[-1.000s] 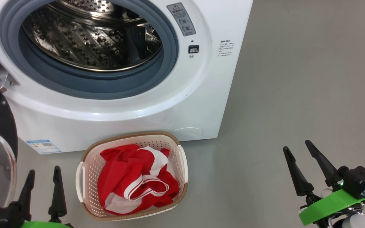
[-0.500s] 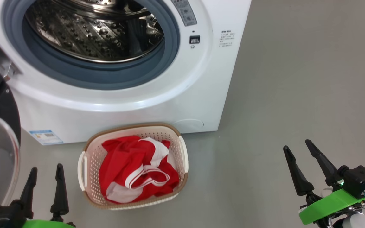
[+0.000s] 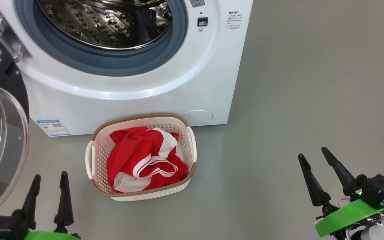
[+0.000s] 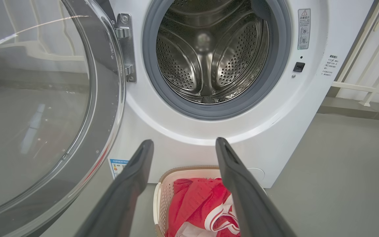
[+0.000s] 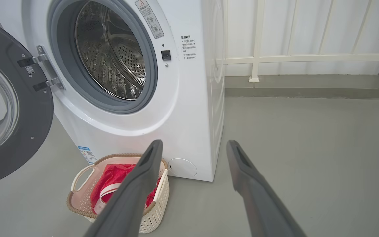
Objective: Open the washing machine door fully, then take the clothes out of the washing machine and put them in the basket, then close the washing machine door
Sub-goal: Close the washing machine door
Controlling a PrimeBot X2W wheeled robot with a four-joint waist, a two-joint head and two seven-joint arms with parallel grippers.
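Quick rundown: the washing machine door point(image 3: 2, 133) is swung wide open on the left side, hanging off its metal hinge point(image 3: 7, 31), with the clear glass bowl bulging out toward the robot. The washing machine point(image 3: 128, 96) itself stands on the grey floor point(image 3: 295, 83). In the left wrist view you can look straight into the steel drum point(image 4: 209, 56), all perforated metal with the grey rubber ring point(image 4: 276, 75) around the mouth.

The clothes point(image 3: 142, 160), red with white trim, are bunched up in the basket point(image 3: 138, 117). It sits on the floor right in front of the machine, below the opening and a bit right of the blue label point(image 3: 53, 127). Can't tell if the basket's back rim actually touches the front panel, it's really close though.

Both tools are released, fingers spread apart and nothing between them. The left gripper point(image 3: 50, 175) hangs at the lower left, between the door glass and the basket, touching neither. The right gripper point(image 3: 312, 152) is off at the lower right over bare floor, well apart from the basket. A white railing point(image 5: 308, 58) runs along the wall behind the machine in the right wrist view
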